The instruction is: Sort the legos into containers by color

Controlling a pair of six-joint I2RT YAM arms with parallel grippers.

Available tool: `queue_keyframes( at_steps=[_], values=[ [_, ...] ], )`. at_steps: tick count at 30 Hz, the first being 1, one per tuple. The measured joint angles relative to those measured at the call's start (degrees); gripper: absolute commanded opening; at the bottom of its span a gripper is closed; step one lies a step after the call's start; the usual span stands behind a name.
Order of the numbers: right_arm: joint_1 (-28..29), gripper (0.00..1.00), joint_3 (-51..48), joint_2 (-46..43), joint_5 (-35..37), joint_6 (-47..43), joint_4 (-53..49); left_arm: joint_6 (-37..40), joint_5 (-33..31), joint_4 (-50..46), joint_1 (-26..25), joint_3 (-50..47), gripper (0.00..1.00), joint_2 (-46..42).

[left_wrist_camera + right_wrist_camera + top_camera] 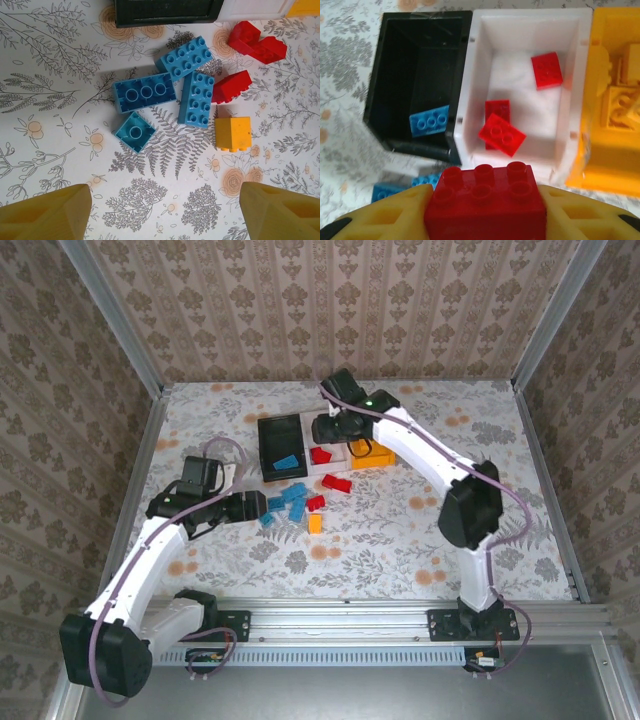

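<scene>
- L gripper (pixel 162 202): yellow fingers (pixel 45 215) wide apart, nothing btwn them.
- Ahead, btwn the fingers: 4 blue legos (pixel 196 98) bunched on floral tabletop (pixel 50 100), 2 of them studs-down.
- Ahead of the view-right finger: orange-yellow lego (pixel 232 134) just beside the blue bunch; 2 red legos (pixel 231 86) beyond it.
- Farthest ahead: black bin (pixel 165 12) edge, white bin (pixel 255 9) edge, orange-yellow bin (pixel 305 6) corner.

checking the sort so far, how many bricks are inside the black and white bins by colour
blue brick: 1, in the black bin
red bricks: 3, in the white bin
total: 4
not counted: the held red brick in the right tool
</scene>
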Motion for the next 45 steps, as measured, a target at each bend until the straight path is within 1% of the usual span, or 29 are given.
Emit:
queue_keyframes(
  at_steps=[4,10,13,17,19,22,27,30,36,41,45],
  values=[
    [-1.2,0.5,7.5,8.74,0.09,-0.57,-1.11,0.02,0.42,-0.07,0.0,0.0,0.79,-0.02],
    [-2.29,0.51,12.98,15.15,0.07,-0.55,-2.78,0.02,0.44,-0.07,0.0,0.0,0.79,-0.02],
    [-2.62,0.54,15.1,16.37,0.0,-0.55,-3.54,0.02,0.42,-0.07,0.0,0.0,0.79,0.02],
    [-2.97,0.69,16.87,16.72,-0.13,-0.59,-3.91,0.02,0.44,-0.02,0.0,0.0,0.79,0.76],
    [-3.08,0.73,17.14,16.72,-0.17,-0.7,-4.02,0.02,0.42,-0.02,0.0,0.0,0.79,1.18],
    [-3.21,0.76,17.2,16.72,-0.33,-0.76,-4.5,0.02,0.44,0.0,0.0,0.0,0.79,1.44],
    [-3.32,0.77,16.85,16.48,-0.35,-1.07,-5.55,0.02,0.44,0.02,0.33,0.0,0.79,1.73],
    [-3.37,0.77,11.65,13.18,-0.39,-1.86,-5.01,0.02,0.48,0.09,0.33,0.0,0.79,2.1],
    [-3.41,0.78,-3.23,-0.11,-1.44,-4.94,-3.67,0.02,0.9,0.2,0.33,0.0,0.79,2.73],
    [-3.41,0.81,-13.18,-9.42,-2.03,-8.41,-2.93,0.02,1.31,0.24,0.33,0.0,0.79,2.73],
    [-3.43,0.84,-22.29,-14.01,-2.75,-9.68,-1.66,0.02,1.73,0.35,0.33,0.0,0.79,2.73]
  ],
)
